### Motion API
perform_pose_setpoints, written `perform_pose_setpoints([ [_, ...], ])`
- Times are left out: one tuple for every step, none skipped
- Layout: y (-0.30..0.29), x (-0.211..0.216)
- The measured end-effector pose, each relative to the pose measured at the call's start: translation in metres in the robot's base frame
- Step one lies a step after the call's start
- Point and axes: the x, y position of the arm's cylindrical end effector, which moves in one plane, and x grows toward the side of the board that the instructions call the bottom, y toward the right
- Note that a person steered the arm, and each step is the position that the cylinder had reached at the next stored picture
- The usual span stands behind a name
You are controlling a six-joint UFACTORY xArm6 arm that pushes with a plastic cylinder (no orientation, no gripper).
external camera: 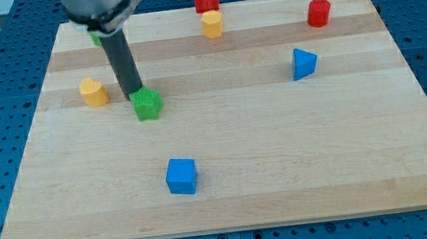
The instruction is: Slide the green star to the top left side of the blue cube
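Note:
The green star [148, 105] lies on the wooden board [280, 144] left of centre. The blue cube [181, 176] sits below it and slightly to the right, near the view's bottom. My tip [134, 93] is at the star's upper left edge, touching or nearly touching it. The dark rod rises from there toward the view's top left.
A yellow block [93, 92] lies left of the star. A yellow block [211, 25] and a red block [206, 0] are at the top centre. A red cylinder [318, 13] is at top right. A blue triangular block [303, 63] is at the right. A green block [96, 38] shows partly behind the rod.

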Motion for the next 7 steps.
perform_pose_setpoints([
  [0.006,0.019],
  [0.013,-0.023],
  [0.034,0.017],
  [0.021,0.064],
  [0.027,0.051],
  [0.027,0.032],
  [0.029,0.028],
])
